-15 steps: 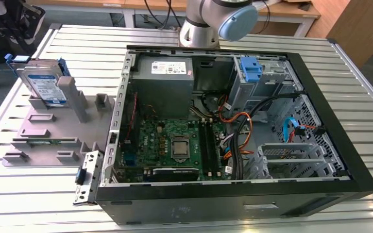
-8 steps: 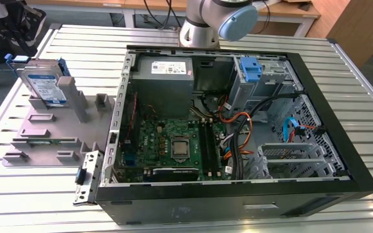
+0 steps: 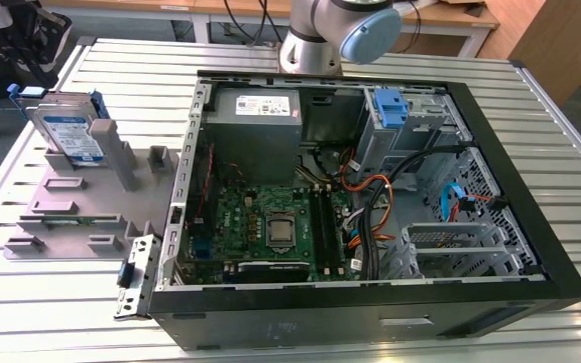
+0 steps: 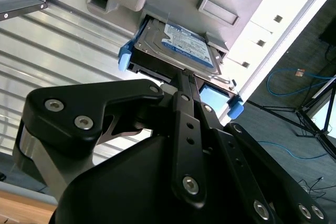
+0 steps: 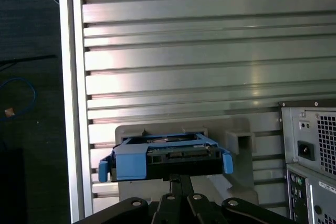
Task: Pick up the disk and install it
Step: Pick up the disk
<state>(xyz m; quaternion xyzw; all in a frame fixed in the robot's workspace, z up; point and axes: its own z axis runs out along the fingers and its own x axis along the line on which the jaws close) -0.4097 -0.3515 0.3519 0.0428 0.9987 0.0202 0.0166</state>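
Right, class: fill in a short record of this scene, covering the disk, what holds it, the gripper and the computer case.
disk: stands upright in the grey holder, blue rails on, at the exterior view's left
grey holder: on the slatted metal table, beside the computer case
gripper: aimed at the disk in both wrist views
computer case: side open, motherboard showing
install: not yet done

Bright, even light — mild glare

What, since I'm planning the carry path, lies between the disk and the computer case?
In the exterior view, a grey fixture with upright posts lies between the disk and the computer case.
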